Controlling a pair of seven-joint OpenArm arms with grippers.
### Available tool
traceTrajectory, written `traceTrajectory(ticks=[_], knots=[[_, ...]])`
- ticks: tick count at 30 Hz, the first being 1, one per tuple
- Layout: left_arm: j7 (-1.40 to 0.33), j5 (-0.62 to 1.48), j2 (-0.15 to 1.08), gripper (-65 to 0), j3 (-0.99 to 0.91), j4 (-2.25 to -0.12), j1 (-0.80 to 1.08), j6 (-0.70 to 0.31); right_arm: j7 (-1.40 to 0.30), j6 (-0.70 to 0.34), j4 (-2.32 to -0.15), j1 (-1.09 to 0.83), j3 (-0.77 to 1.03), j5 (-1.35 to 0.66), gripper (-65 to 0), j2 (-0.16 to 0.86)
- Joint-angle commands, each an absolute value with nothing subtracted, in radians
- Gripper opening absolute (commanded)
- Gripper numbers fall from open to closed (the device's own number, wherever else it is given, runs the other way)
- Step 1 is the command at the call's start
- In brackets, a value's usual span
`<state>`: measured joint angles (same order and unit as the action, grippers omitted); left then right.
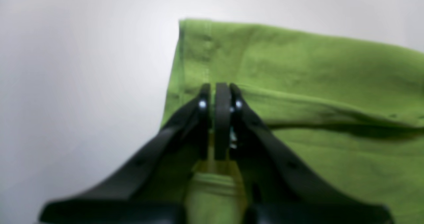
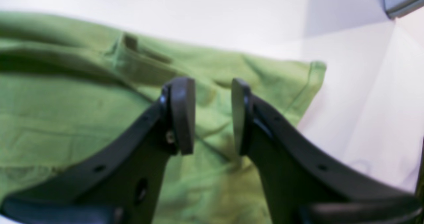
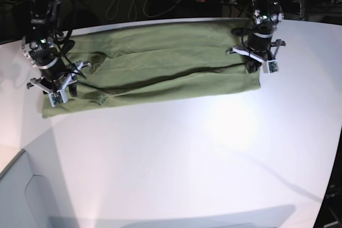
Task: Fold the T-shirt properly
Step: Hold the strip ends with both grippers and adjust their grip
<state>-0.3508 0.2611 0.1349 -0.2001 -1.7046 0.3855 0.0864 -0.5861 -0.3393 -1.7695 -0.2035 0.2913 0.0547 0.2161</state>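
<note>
A T-shirt (image 3: 160, 68) lies spread across the far part of a tabletop (image 3: 187, 158), stretched sideways from the base view's left to its right, with a long fold ridge running along its length. The right gripper (image 3: 56, 86) sits over the shirt's left end, near the front edge. The left gripper (image 3: 256, 62) sits over the shirt's right end. The near half of the tabletop lies in front of the shirt.
</note>
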Motion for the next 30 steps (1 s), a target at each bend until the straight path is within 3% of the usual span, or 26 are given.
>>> traceTrajectory(ticks=[1,5,8,12,18,20,30], knots=[[-0.328,0.262,0.140,-65.0,-0.205,-1.727,0.389,0.087,-0.559,-0.349,-1.802,-0.206,0.294,0.048,-52.7,0.226],[-0.328,0.262,0.140,-65.0,-0.206,-1.728,0.395,0.087,-0.559,-0.349,-1.805,-0.219,0.295,0.048,-64.7,0.226],[-0.328,0.263,0.140,-65.0,-0.206,-1.728,0.395,0.087,-0.564,-0.349,-1.802,-0.209,0.297,0.051,-63.9,0.226],[-0.328,0.263,0.140,-65.0,-0.206,-1.742,0.397,0.087,-0.587,-0.349,-1.801,-0.165,0.298,0.053,-55.8,0.236],[-0.328,0.263,0.140,-65.0,-0.206,-1.771,0.420,0.087,-0.704,-0.349,-1.799,-0.085,0.390,0.053,-28.0,0.246],[-0.328,0.263,0.140,-65.0,-0.206,-1.771,0.426,0.087,-0.710,-0.349,-1.799,-0.081,0.392,0.050,-22.1,0.246],[-0.328,0.263,0.140,-65.0,-0.206,-1.773,0.430,0.087,-0.674,-0.349,-1.646,-0.076,0.340,0.050,-20.7,0.246]])
